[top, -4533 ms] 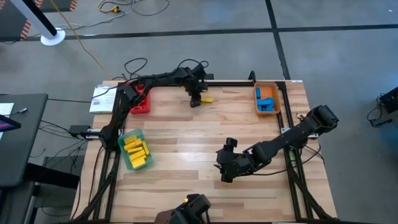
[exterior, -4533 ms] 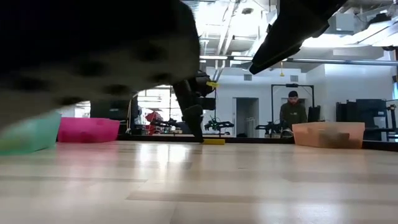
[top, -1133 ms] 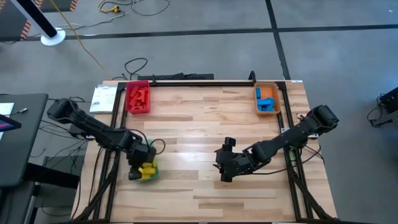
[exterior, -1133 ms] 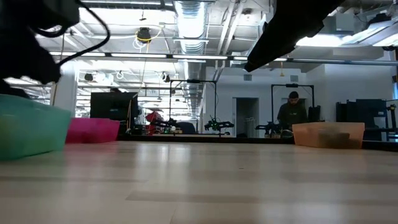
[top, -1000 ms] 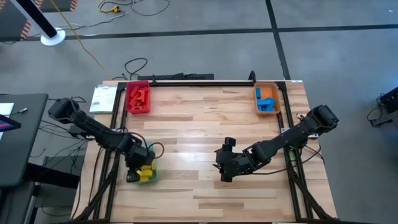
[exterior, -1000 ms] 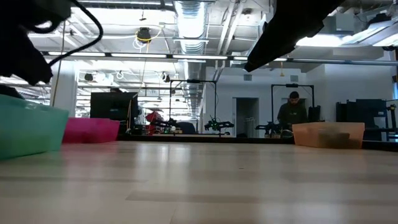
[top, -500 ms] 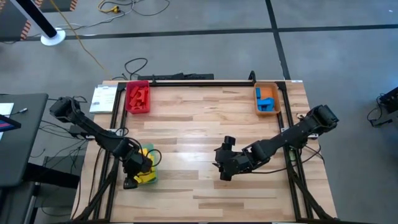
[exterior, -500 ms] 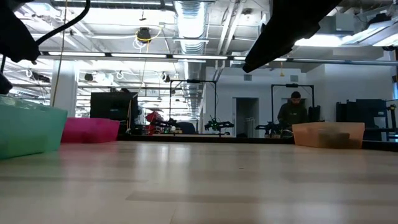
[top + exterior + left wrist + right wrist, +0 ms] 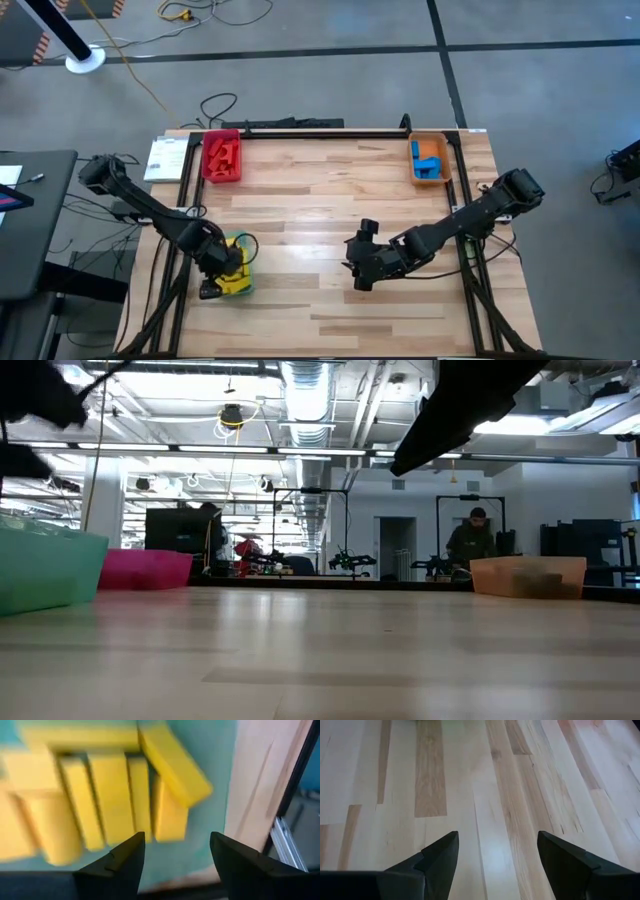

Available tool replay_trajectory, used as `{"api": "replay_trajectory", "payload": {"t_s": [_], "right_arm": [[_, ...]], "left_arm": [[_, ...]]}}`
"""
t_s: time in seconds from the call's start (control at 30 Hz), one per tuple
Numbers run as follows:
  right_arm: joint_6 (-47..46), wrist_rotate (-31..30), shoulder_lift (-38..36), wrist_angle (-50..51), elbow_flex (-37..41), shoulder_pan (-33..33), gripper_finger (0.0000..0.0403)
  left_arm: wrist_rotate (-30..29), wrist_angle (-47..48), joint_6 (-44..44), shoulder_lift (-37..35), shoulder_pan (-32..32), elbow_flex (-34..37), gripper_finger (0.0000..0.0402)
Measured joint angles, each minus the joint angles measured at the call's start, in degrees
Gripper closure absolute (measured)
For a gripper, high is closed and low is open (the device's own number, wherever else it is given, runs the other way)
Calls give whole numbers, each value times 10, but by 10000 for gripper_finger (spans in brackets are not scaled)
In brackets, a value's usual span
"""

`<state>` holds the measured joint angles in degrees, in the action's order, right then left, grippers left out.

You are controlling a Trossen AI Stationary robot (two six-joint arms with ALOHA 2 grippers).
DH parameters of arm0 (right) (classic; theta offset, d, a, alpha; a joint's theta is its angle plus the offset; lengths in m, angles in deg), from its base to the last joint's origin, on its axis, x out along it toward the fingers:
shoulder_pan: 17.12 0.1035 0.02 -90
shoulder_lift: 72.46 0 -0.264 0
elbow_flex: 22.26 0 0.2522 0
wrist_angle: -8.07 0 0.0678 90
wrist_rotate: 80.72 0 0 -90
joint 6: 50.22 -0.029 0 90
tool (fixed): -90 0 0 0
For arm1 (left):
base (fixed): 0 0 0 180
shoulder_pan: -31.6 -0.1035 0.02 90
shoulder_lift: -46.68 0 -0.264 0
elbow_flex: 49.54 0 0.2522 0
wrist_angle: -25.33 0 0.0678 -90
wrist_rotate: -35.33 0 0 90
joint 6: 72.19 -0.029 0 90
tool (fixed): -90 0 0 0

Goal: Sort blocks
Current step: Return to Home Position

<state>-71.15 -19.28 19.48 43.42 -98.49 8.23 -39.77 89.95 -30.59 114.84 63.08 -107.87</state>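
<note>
Several yellow blocks (image 9: 100, 805) lie in the green tray (image 9: 215, 755) at the table's near left; one of them (image 9: 172, 762) rests slanted on the others. My left gripper (image 9: 175, 865) hangs open just above them, pointing steeply down, with nothing between its fingers; the high view shows it over the tray (image 9: 218, 280). My right gripper (image 9: 358, 275) waits open above bare wood near the table's middle (image 9: 495, 865). Red blocks lie in the red tray (image 9: 222, 157), blue blocks in the orange tray (image 9: 429, 160).
The red tray stands at the far left corner and the orange tray at the far right corner. Bare wooden boards (image 9: 320, 200) stretch between the trays. The table's metal frame (image 9: 295, 835) runs beside the green tray. A person (image 9: 476, 540) stands in the room beyond.
My left gripper has risen and moved a long way from the table's far side to above the green tray, so fewer of the yellow blocks show beside it. My right gripper has kept still.
</note>
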Motion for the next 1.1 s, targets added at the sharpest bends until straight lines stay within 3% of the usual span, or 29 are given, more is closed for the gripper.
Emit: {"api": "replay_trajectory", "payload": {"t_s": [0.1,0.33,0.43,0.6,0.77,0.93,1.1], "right_arm": [[11,0,-2,-3,0,0,117],[83,0,-54,-24,0,7,117],[139,2,-93,-37,0,19,117],[199,2,-170,-17,0,41,117],[196,2,-257,31,16,52,117],[204,3,-372,-22,119,54,117],[239,6,-490,-160,257,50,117]], "left_arm": [[-77,15,-24,-28,0,-28,182],[-334,13,-119,-122,1,-83,182],[-394,-25,-187,-172,5,-84,182],[-418,-114,-301,-266,6,-52,182],[-422,-170,-352,-379,5,12,182],[-423,-238,-378,-506,5,114,182],[-423,-309,-419,-635,5,219,182]]}}
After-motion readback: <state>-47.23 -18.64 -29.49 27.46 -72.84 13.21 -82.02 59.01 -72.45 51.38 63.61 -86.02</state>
